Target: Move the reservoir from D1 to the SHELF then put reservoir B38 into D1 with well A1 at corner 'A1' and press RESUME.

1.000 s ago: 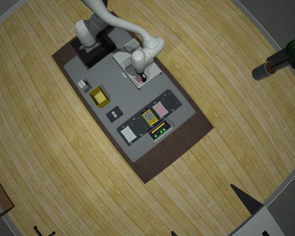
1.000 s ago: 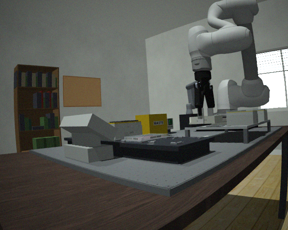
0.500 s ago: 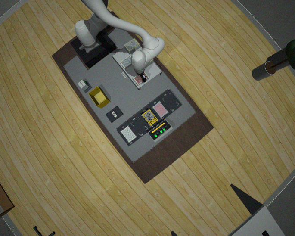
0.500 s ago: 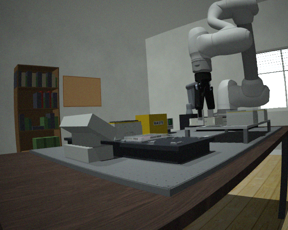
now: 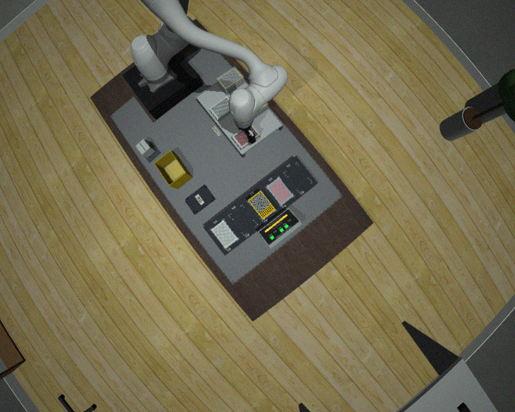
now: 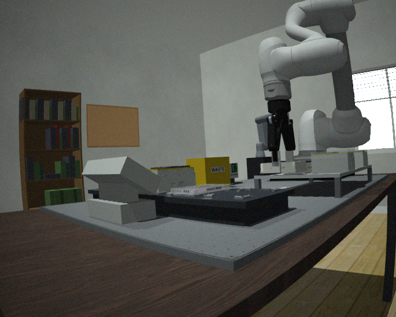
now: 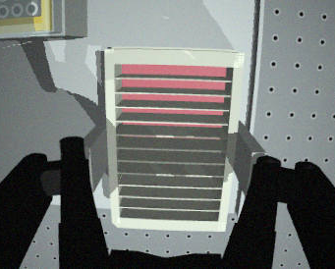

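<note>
My gripper (image 5: 249, 134) (image 6: 282, 157) (image 7: 171, 135) is shut on a cream 12-trough reservoir (image 5: 240, 139) (image 6: 269, 167) (image 7: 170, 57), gripped by its long sides. It is level and upright, with red liquid visible in its troughs, at or just above the near end of the white shelf (image 5: 267, 124) (image 6: 318, 176); contact is not clear. Another reservoir-like item with pale stripes (image 5: 219, 107) lies farther back on the shelf. D1 (image 5: 302, 171), at the deck's right end in the top view, is empty. The RESUME key cannot be made out.
The deck holds a pink plate (image 5: 280, 191), a yellow tip rack (image 5: 261, 204) and a white plate (image 5: 224, 233). A panel (image 5: 277, 223) shows an amber strip. The regrip nest (image 5: 202, 198), yellow waste bin (image 5: 173, 169) (image 6: 207, 170) and small device (image 5: 145, 148) stand opposite the shelf.
</note>
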Controlling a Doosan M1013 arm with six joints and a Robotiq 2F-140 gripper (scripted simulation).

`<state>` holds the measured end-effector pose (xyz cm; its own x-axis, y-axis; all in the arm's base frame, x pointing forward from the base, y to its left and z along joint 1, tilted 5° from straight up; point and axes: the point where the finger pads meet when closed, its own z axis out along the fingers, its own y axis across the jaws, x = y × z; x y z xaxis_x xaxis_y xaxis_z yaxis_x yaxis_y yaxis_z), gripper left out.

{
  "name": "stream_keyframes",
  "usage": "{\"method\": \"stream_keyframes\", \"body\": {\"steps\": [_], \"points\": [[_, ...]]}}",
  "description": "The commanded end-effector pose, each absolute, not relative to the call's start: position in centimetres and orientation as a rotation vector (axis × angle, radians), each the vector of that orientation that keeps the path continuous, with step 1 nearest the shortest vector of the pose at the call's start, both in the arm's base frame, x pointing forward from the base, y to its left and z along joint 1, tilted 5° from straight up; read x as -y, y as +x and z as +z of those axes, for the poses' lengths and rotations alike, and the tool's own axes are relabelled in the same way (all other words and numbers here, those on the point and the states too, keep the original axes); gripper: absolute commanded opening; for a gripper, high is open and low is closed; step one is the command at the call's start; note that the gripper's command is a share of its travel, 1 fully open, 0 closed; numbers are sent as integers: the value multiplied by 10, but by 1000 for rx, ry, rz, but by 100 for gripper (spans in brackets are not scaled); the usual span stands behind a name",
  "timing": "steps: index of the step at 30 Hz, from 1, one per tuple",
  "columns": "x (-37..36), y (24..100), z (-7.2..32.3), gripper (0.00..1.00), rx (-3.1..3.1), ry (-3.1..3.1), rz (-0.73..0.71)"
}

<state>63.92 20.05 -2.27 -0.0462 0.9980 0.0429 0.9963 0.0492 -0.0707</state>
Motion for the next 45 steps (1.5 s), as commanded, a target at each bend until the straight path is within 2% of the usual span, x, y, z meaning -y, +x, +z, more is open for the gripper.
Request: {"method": "stream_keyframes", "body": {"steps": [1, 45], "points": [[-201, 639, -23, 0, 2216, -2112, 33], [-201, 638, -34, 0, 2216, -2112, 33]]}}
